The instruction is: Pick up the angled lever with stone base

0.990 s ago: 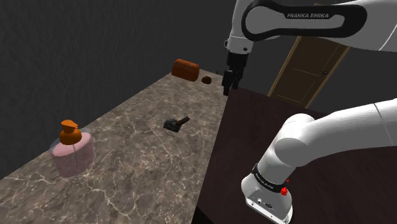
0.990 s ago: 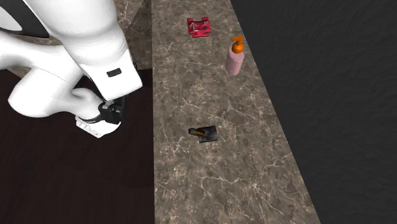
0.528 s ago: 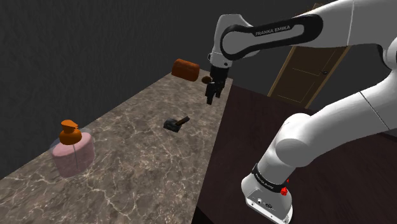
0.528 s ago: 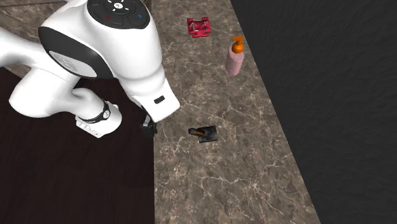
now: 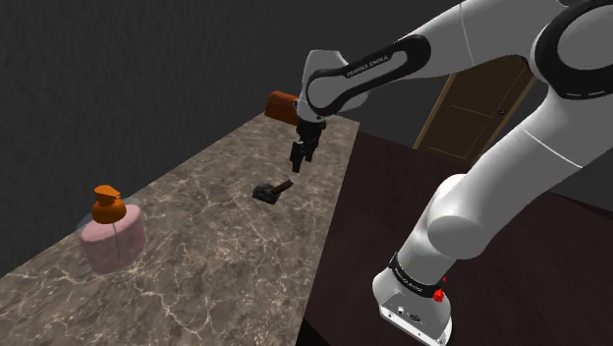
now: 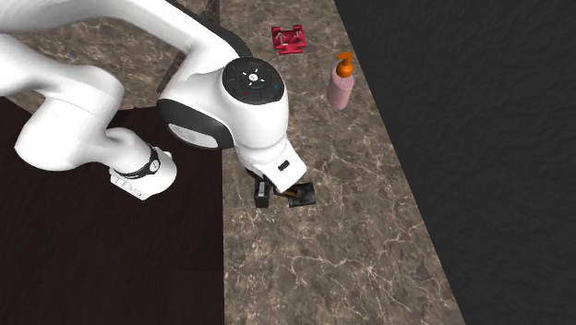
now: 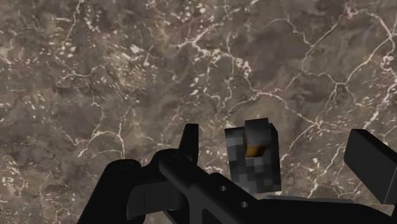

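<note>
The lever [image 5: 272, 190] is a small dark stone block with a short brown-orange handle slanting up from it. It lies on the marble counter [image 5: 206, 246], near the middle. My black gripper [image 5: 298, 157] hangs above it, a little toward the dark table's side. From the second exterior view, the gripper [image 6: 264, 194] is just to the left of the lever [image 6: 300, 195]. In the wrist view the lever [image 7: 254, 156] lies below, between the spread fingers [image 7: 189, 140] of the gripper [image 7: 280, 153], untouched. The gripper is open.
A pink soap dispenser [image 5: 111, 231] with an orange pump stands near the counter's close end. A brown box [image 5: 285, 103] sits at the far end, and a red object [image 6: 290, 39] lies past the dispenser. A dark table [image 5: 393, 206] borders the counter; a wooden door [image 5: 481, 108] stands behind.
The arm has swung from over the dark table out across the counter and lowered, bringing the gripper close above the lever. The lever and other objects have stayed put.
</note>
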You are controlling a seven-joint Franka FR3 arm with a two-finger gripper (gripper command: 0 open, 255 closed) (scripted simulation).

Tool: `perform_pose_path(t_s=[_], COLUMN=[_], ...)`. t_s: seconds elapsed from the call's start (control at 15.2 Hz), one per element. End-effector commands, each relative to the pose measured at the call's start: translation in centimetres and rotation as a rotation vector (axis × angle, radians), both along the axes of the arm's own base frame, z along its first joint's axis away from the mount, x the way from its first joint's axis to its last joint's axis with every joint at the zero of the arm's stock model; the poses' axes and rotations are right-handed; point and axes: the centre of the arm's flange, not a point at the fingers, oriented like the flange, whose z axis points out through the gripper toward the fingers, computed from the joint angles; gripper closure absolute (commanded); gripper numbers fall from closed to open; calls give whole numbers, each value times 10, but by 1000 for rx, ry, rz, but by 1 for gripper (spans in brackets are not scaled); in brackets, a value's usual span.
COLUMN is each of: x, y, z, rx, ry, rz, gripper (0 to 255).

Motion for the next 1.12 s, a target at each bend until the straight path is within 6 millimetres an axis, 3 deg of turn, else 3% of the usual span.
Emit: perform_pose_path(t_s=[0.0,0.4,0.99,1.06], x=[15,59,59,59], y=[8,27,27,27], z=[-19,-69,-109,-109], rx=[10,36,36,36], ry=[-10,-35,-35,-35], rz=[21,77,77,77], gripper=[0,0,0,255])
